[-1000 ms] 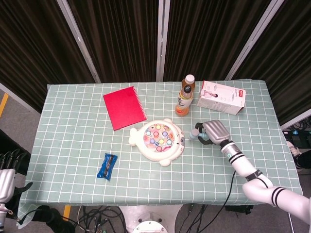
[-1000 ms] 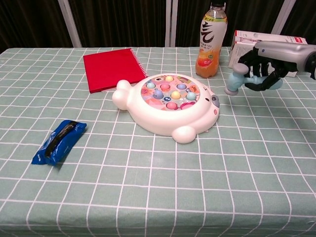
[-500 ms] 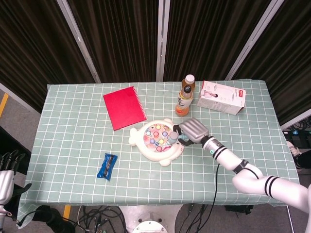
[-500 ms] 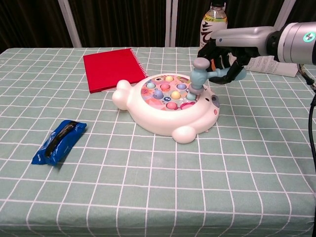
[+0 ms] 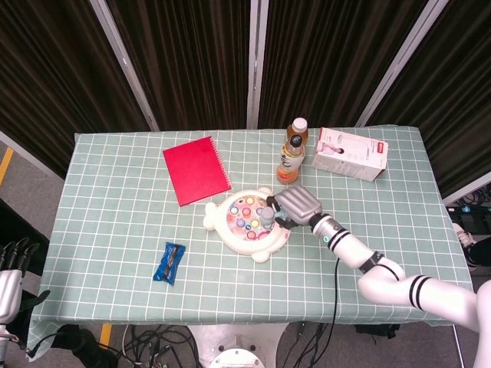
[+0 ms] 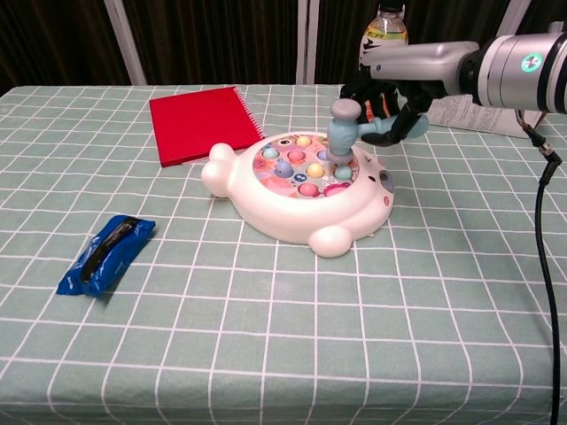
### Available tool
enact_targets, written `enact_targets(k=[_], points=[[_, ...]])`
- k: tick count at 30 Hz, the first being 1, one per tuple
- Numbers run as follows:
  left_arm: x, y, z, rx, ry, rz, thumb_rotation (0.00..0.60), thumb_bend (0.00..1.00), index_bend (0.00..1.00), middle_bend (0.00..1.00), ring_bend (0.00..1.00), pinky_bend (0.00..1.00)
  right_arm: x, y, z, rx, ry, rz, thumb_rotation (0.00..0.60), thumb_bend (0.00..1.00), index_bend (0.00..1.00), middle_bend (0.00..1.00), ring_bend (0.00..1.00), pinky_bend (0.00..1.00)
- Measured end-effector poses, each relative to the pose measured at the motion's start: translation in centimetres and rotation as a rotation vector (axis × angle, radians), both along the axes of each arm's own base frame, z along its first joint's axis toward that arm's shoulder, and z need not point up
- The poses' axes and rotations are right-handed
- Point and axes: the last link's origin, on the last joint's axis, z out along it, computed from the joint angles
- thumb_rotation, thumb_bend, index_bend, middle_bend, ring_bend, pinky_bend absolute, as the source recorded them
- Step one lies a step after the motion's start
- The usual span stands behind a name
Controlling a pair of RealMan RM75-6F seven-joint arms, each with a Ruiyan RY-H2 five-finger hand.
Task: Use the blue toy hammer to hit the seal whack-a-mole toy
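The white seal whack-a-mole toy [image 5: 247,218] [image 6: 297,190] lies mid-table with several coloured buttons on its round face. My right hand [image 5: 295,205] [image 6: 390,106] grips the handle of the blue toy hammer [image 6: 344,131] [image 5: 266,216]. The hammer's head stands upright over the right part of the button face, its lower end at or just above the buttons. My left hand [image 5: 9,264] hangs off the table's left edge in the head view, fingers apart and holding nothing.
A red notebook [image 5: 196,169] [image 6: 202,122] lies behind the toy on the left. An orange drink bottle [image 5: 291,152] [image 6: 378,73] and a white box [image 5: 349,153] stand behind my right arm. A blue packet [image 5: 169,262] [image 6: 106,253] lies front left.
My right hand carried the hammer leftward from beside the toy to over its button face, the head shifting further left across the buttons.
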Motion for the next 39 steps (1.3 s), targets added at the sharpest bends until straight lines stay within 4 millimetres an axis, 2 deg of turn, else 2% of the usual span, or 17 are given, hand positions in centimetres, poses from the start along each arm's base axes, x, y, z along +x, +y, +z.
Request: enact_targets(k=[4,13,19,27,33,39], points=[[0.1,0.1,0.0,-0.001,0.001,-0.002,0.6,0.03,0.15,0.06,0.0,0.0,0.4,-0.7,0.0,-0.011,0.005,-0.007,0.6,0.52,0.76,0.66,0.56,0.67],[-0.1,-0.1,0.0,-0.001,-0.001,0.011,0.6,0.03,0.15,0.06,0.0,0.0,1.4,-2.3,-2.3,0.007,0.055,-0.03,0.6,0.52,0.76,0.66,0.56,0.67],[-0.1,-0.1,0.0,0.0,-0.002,0.01,0.6,0.04,0.15,0.06,0.0,0.0,1.6,-2.3,-2.8,0.011,0.081,-0.03,0.6,0.52,0.76,0.66,0.55,0.67],[0.0,-0.1,0.0,0.003,-0.002,0.001,0.6,0.03,0.15,0.06,0.0,0.0,3.3,-2.1,-2.3,-0.007,0.019,-0.009,0.6,0.52,0.76,0.66,0.55,0.67],[-0.2,-0.2,0.0,0.005,-0.004,0.009,0.6,0.03,0.15,0.06,0.0,0.0,4.2,-2.6,-3.4,0.004,0.032,-0.013,0.6,0.52,0.76,0.66,0.55,0.67],[-0.3,-0.3,0.0,0.004,-0.007,0.013,0.6,0.04,0.15,0.06,0.0,0.0,4.3,-2.8,-4.4,0.017,0.081,-0.013,0.6,0.52,0.76,0.66,0.55,0.67]])
